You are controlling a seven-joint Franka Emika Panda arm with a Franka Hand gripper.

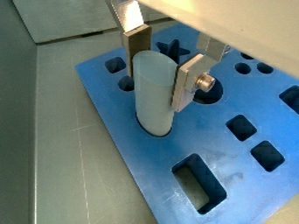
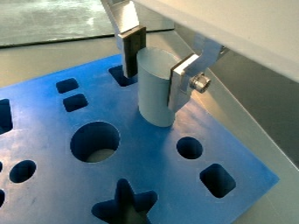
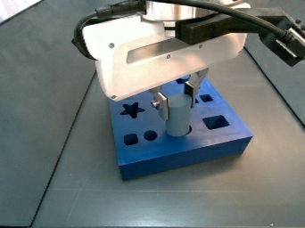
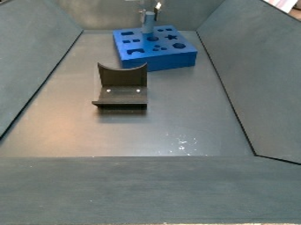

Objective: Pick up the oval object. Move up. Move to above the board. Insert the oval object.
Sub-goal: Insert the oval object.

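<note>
**Seating the oval peg squarely in its slot**

The oval object (image 1: 153,92) stands upright between the fingers (image 1: 190,80) of the gripper (image 1: 162,63), its lower end already entering a cut-out in the top face of the board (image 1: 128,153). In both wrist views the two silver plates press on opposite sides of the peg's upper part, so the gripper is clamped on it. Most of the peg stands above the blue surface (image 2: 155,87), which suggests the insertion is only begun and not finished.

To do this step well, the arm should likely push straight down along the peg's own axis, with no sideways drift. An oval section fits one way only, so the long axis of the peg must stay lined up with the long axis of the slot; a small twist could jam it against the slot wall. The peg looks vertical in a side view (image 3: 177,114), which is a good sign. The grip should probably hold until the peg is well seated, and the jaws should part only then.

Around the gripper, other cut-outs lie close by: a star-shaped one (image 3: 132,110) and round and square ones on the same face. Well away from the gripper, the fixture (image 4: 120,86) stands on the grey floor (image 4: 141,132), clear of the work.
</note>
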